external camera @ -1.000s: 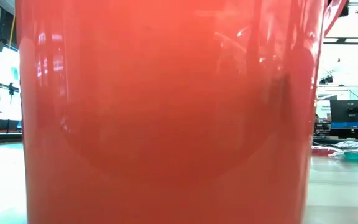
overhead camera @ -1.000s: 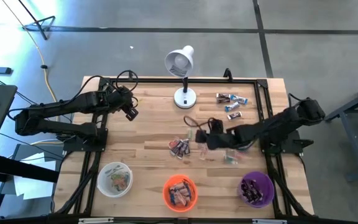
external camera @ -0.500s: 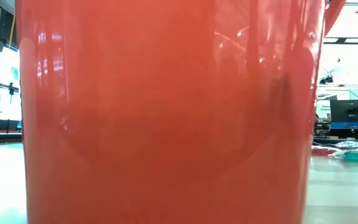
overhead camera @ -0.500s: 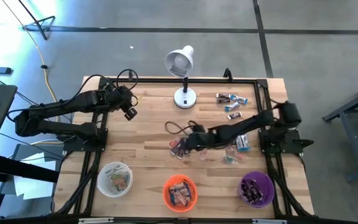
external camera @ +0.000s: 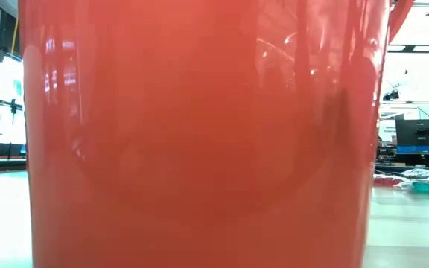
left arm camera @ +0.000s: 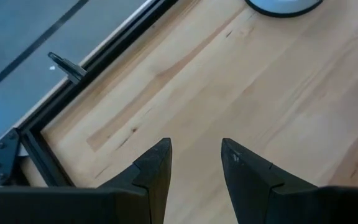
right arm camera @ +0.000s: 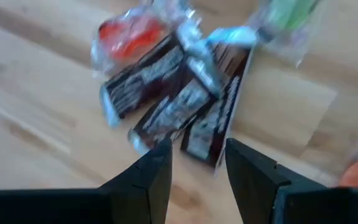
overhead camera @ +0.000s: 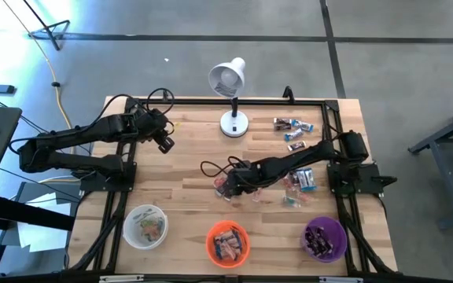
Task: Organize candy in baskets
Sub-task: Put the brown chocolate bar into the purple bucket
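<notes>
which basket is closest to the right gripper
The orange basket, the middle of the three along the table's near edge. The right gripper hangs over the candy pile directly up-table from it; the white basket and purple basket sit farther off to either side.

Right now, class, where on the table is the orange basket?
In the high view, the orange basket sits at the table's near edge, in the middle of the row, between the white basket on the left and the purple basket on the right.
</notes>
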`<control>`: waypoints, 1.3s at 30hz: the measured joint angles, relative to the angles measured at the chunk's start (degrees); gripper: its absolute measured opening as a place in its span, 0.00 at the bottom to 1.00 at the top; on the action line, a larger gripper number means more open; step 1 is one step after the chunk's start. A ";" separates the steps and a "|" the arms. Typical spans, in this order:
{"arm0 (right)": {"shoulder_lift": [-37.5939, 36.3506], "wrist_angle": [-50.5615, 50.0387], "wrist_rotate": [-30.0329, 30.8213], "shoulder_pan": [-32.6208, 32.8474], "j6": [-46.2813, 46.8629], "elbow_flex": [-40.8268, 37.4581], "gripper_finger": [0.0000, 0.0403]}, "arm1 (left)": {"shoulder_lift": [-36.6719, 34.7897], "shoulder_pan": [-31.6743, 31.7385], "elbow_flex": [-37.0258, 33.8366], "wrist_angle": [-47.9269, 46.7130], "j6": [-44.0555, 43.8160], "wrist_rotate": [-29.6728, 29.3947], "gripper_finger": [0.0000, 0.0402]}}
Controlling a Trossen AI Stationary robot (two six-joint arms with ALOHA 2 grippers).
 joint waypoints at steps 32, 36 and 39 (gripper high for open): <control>7.45 2.78 -8.26 -1.88 6.17 0.58 0.35 | -0.02 2.06 0.00 -2.92 15.72 -0.95 0.32; 7.46 1.27 -8.27 -2.22 5.73 0.61 0.28 | -0.02 3.71 0.00 -2.90 16.22 -0.97 0.32; 7.45 0.72 -7.96 -2.15 5.59 0.61 0.15 | -0.02 4.71 0.00 -2.90 16.23 -0.97 0.32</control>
